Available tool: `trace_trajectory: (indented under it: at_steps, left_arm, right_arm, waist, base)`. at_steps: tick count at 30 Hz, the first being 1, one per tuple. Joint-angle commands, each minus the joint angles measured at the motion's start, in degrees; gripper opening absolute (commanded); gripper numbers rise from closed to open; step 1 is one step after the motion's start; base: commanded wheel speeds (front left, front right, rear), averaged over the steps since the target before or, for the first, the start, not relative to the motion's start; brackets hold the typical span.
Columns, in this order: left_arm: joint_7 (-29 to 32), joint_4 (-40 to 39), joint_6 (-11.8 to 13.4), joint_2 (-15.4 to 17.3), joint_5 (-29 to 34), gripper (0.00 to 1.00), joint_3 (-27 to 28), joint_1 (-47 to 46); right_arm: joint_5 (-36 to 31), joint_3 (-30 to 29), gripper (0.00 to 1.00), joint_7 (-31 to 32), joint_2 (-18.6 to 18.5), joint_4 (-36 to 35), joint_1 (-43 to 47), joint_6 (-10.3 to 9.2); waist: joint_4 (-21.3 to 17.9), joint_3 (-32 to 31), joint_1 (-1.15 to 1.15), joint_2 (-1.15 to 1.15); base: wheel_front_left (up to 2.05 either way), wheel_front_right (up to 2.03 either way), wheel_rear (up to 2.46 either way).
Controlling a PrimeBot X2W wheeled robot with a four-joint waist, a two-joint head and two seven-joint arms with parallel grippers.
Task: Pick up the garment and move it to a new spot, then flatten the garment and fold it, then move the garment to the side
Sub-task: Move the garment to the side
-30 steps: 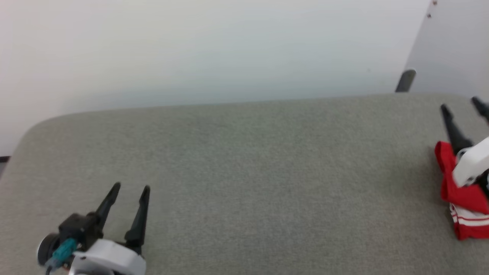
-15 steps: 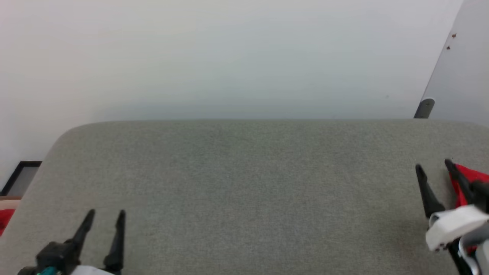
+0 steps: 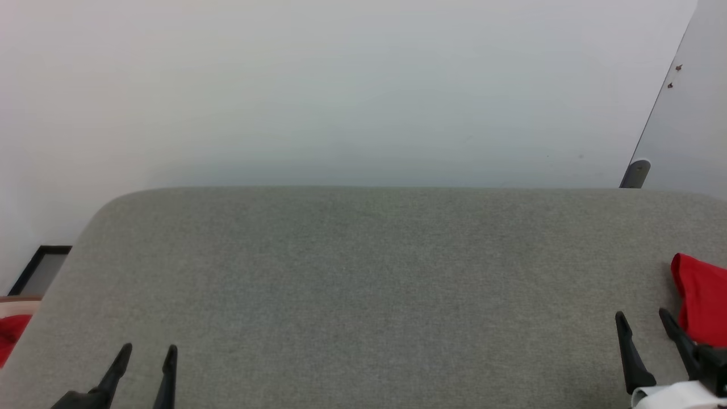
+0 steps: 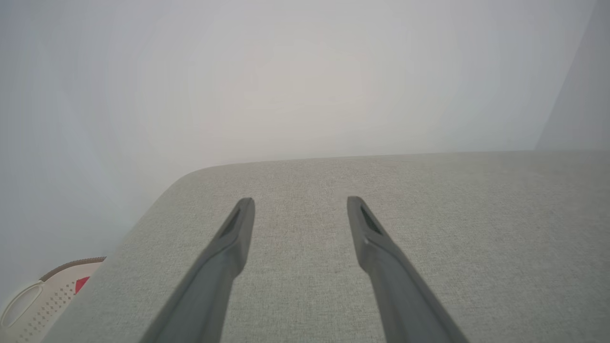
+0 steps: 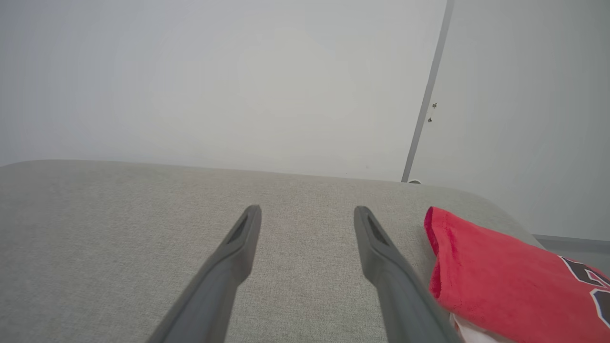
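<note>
The garment [image 3: 701, 298] lies folded at the far right edge of the grey fabric surface [image 3: 363, 284]. It is a red bundle, cut off by the frame. In the right wrist view the garment [image 5: 500, 276] shows black white-outlined lettering at the picture's edge and a bit of white underneath. My right gripper [image 3: 642, 314] is open just left of it, with nothing between its fingers [image 5: 309, 209]. My left gripper [image 3: 147, 350] is open and empty at the lower left, far from the garment, above bare fabric [image 4: 300, 202].
A pale wall runs behind the surface, with a door panel and a grey post [image 3: 636, 173] at the back right. Off the left edge sit a beige perforated basket [image 4: 28, 305] and something red [image 3: 8, 335]. The surface's left corner is rounded.
The head camera has swung, shifting the whole picture. My right gripper, earlier over the folded garment, now stands left of it and apart. Both grippers stay open and sit lower in view.
</note>
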Motion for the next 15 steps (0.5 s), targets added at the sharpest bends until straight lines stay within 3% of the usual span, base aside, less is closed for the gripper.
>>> trace_trajectory:
  at_steps: [1, 15]
  left_arm:
    - [-0.02, 0.07, -0.32, -0.23, 0.65, 1.00, 0.51, 0.76]
    - [-0.02, 0.98, -2.17, -2.28, 2.54, 1.00, 2.69, 1.33]
  right_arm:
    - [-0.53, -0.64, 1.00, -0.24, 0.50, -0.66, 1.20, -0.06]
    - [-1.96, -0.67, 1.00, -0.25, 1.87, -2.26, 3.68, -0.06]
  waist:
    - [-0.09, -0.07, 0.00, 0.00]
    - [-0.17, -0.30, 0.00, 0.00]
  base:
    - [0.00, 0.00, 0.00]
    - [0.00, 0.00, 0.00]
